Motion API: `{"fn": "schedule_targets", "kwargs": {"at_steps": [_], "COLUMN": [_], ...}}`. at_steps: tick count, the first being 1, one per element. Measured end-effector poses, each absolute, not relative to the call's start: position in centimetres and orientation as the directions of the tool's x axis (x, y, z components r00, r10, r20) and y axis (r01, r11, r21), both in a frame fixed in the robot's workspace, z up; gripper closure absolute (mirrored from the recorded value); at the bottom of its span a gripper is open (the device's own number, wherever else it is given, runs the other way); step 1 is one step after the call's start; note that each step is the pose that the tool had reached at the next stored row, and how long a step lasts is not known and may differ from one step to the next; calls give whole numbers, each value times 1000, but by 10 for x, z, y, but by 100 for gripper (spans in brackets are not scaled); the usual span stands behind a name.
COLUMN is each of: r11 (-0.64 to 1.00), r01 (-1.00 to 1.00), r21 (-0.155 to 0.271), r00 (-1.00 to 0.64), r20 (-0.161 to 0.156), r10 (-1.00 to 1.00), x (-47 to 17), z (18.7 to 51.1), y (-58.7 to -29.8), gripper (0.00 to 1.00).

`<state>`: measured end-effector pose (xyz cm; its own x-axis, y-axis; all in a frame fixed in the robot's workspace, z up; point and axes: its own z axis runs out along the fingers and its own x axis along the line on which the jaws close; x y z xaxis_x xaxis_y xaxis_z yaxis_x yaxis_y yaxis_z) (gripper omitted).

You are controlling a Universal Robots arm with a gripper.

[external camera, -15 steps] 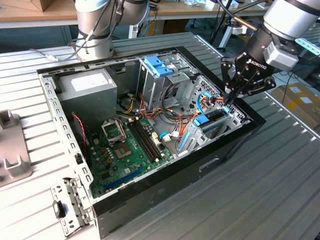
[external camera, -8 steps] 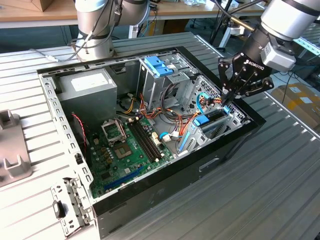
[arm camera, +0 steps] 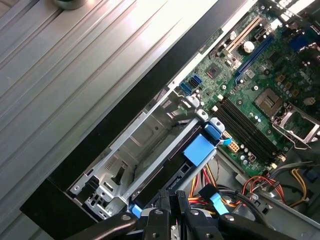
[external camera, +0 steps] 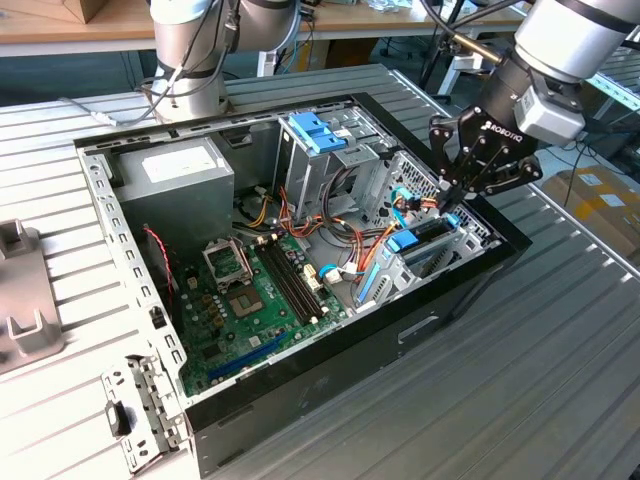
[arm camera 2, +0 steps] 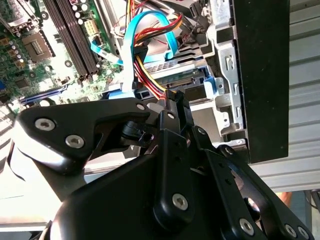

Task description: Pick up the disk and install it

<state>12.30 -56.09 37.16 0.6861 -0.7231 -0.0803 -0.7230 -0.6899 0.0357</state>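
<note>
gripper point(external camera: 452, 196) – over the drive cage point(arm camera: 145, 150) in the PC case point(external camera: 480, 270), fingers nearly together, hold on anything: can't tell | disk point(arm camera: 170, 165) – sits in cage w/ blue tab | risk: cables point(arm camera 2: 145, 55) beside cage snag on gripper | first wrist view shows disk seated in the bay; exterior view shows its black body between blue ends

The arm point(external camera: 575, 40) is built of pale silver-grey tubular segments, with a light grey block at the wrist. Below that sits the gripper point(external camera: 462, 190), matte black all over, with white lettering on its body. Its fingers point(arm camera 2: 172, 150) are angular black linkage bars, jointed, pinned with round silver screw heads that catch the light in both wrist views. A second silver-grey column point(external camera: 190, 50) stands at about eleven o'clock in the exterior view.
</note>
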Motion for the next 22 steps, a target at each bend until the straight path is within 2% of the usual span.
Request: {"fn": "schedule_targets", "kwargs": {"at_steps": [22], "r11": [-690], "r01": [-723], "r21": [36], "r00": [686], "r20": [-80], "r10": [-723], "x": [91], "z": [372], "y": [-561], "gripper": [82]}}
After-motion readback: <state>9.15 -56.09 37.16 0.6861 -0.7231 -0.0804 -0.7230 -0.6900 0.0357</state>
